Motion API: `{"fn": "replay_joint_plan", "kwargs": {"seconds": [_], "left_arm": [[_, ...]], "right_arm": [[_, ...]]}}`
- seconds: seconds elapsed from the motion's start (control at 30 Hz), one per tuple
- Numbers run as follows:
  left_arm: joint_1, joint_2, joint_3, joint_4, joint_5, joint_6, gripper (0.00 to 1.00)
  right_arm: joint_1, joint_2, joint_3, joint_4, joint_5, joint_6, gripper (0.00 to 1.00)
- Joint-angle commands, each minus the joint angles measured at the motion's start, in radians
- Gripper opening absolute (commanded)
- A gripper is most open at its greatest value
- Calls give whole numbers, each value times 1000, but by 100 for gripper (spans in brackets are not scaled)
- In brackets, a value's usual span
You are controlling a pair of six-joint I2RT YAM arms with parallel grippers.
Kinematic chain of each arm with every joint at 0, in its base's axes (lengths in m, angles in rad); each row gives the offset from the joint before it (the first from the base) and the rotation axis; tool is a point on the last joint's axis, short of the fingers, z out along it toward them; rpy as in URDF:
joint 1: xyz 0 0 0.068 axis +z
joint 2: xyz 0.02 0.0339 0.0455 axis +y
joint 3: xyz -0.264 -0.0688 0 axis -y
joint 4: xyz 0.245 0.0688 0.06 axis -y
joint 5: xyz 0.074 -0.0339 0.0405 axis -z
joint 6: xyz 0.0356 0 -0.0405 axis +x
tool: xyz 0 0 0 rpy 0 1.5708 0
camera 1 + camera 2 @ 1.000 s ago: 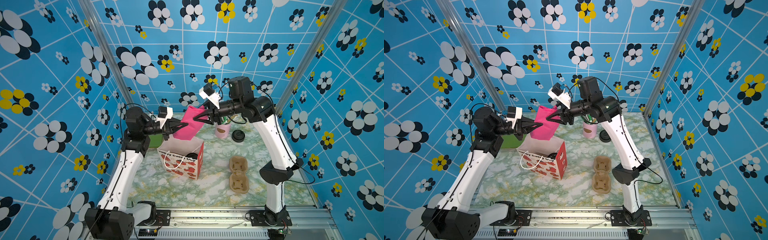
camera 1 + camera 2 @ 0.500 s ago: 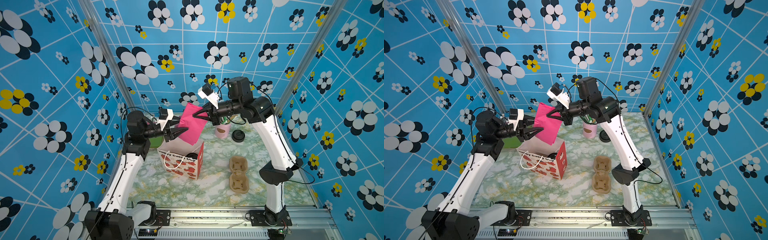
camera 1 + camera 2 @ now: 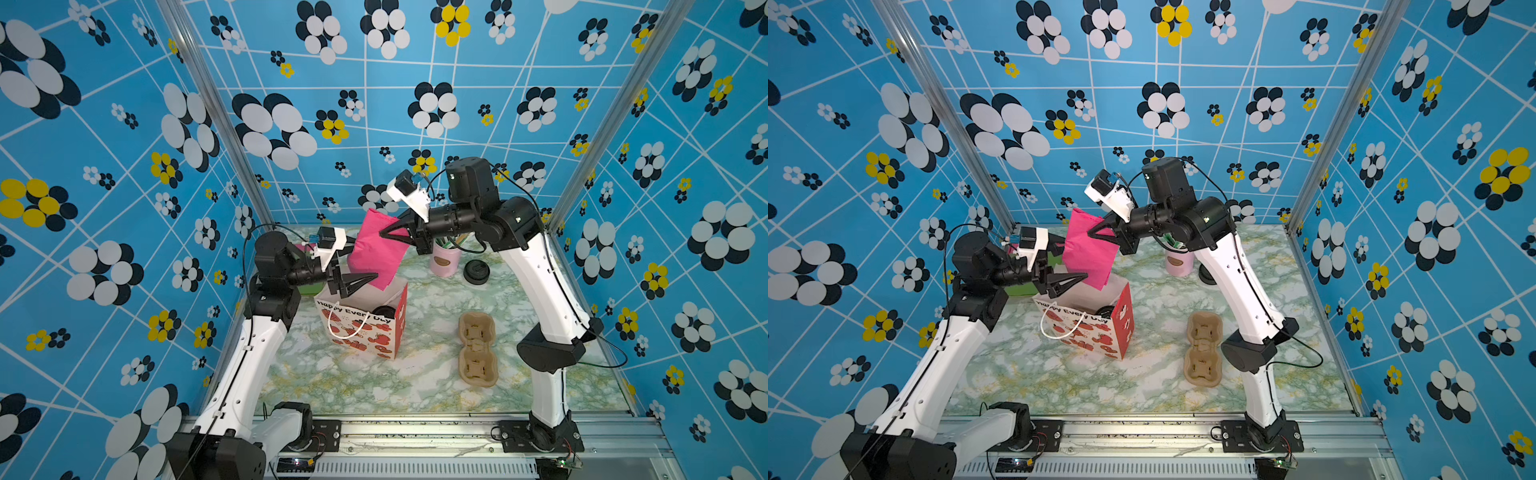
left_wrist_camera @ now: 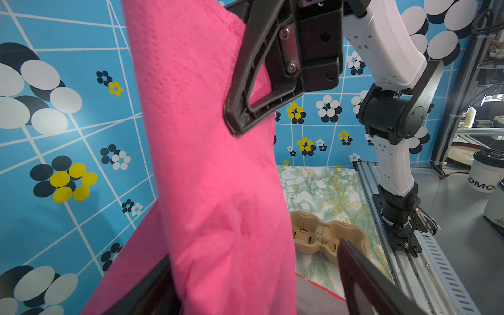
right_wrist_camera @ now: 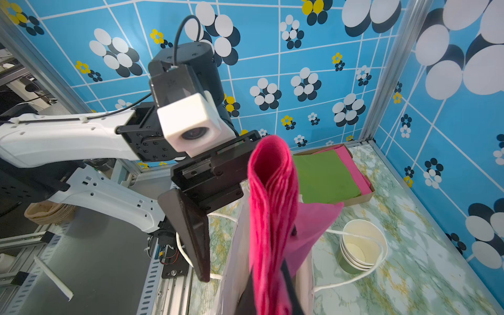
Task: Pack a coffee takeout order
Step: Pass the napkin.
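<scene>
A pink napkin (image 3: 376, 253) (image 3: 1088, 253) hangs above the open strawberry-print gift bag (image 3: 361, 332) (image 3: 1088, 336). My right gripper (image 3: 384, 235) (image 5: 272, 289) is shut on its upper edge. My left gripper (image 3: 363, 281) (image 4: 253, 253) stands open at the napkin's lower end, and the paper (image 4: 212, 163) hangs loose between its spread fingers. Inside the bag the black lid of a cup (image 3: 383, 311) (image 3: 1105, 311) shows. The brown pulp cup holder (image 3: 478, 351) (image 3: 1203, 351) lies flat on the table, right of the bag.
A pink pot of sticks (image 3: 445, 259) and a lone black lid (image 3: 477, 272) stand at the back. A stack of lidless paper cups (image 5: 360, 245) and a box of green and pink napkins (image 5: 327, 174) sit behind the bag on the left.
My left gripper has opened, let go of the napkin and dropped a little. My right gripper has shut on the napkin's top edge and now holds it alone.
</scene>
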Motion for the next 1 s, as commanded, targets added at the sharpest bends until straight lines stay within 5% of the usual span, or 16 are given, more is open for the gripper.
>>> {"fn": "replay_joint_plan", "kwargs": {"seconds": [0.0, 0.33, 0.53, 0.97], "left_arm": [[-2, 11, -19, -29, 36, 3, 77], [-21, 32, -22, -133, 20, 89, 49], [-23, 36, -39, -132, 5, 99, 22], [-23, 18, -84, -100, -33, 87, 19]], "right_arm": [[9, -30, 16, 25, 26, 8, 0], [9, -61, 11, 46, 75, -4, 0], [6, -91, -27, 62, 95, -22, 0], [4, -113, -36, 53, 117, -49, 0]]}}
